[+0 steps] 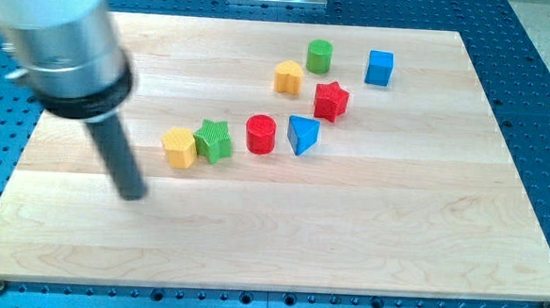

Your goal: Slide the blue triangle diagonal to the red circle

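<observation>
There's the blue triangle (301, 134), sitting near the middle of the wooden worktop (365, 234), just to the view's right of the red circle (260, 133), the two nearly side by side and, as far as I can tell, a sliver apart. Above the triangle, close by, stands the red star (332, 100).

That triangle looks like a small, rigid, light block, hard-edged, nothing fragile about it. I'd expect it to slide easily on that smooth wood and to spin if it's nudged off-centre, so a push wants to land square on a flat face, not on a corner.

No claw on this arm at all, mind: nothing opens, nothing closes, nothing is held. It ends in a dark rod, and the tip (135, 195) is down on the worktop well to the view's left, below and left of the yellow block (178, 147) and the green star (213, 139).

So the triangle lies well apart from the tip, off to the view's right and a little higher, with the yellow block, the green star and the red circle strung between them. Getting there cleanly looks like a swing along the view's bottom.
</observation>
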`<move>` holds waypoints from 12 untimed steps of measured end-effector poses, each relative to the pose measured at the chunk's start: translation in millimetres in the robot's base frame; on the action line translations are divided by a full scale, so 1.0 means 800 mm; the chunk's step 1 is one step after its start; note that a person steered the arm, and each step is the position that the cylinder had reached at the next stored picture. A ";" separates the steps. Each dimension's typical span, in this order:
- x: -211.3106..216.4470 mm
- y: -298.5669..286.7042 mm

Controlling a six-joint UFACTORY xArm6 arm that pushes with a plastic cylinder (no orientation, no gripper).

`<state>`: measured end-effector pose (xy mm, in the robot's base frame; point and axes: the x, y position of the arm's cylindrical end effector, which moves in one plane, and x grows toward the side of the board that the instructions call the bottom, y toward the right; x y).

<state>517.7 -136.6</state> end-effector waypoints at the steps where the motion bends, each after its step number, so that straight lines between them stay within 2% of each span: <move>1: -0.044 0.017; 2: -0.061 0.017; 3: -0.023 -0.005; 4: 0.022 0.055; 5: 0.022 0.143; 8: 0.024 0.181; 9: 0.015 0.289; 10: -0.063 0.394; 11: -0.157 0.451; 12: -0.195 0.425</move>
<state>361.6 203.3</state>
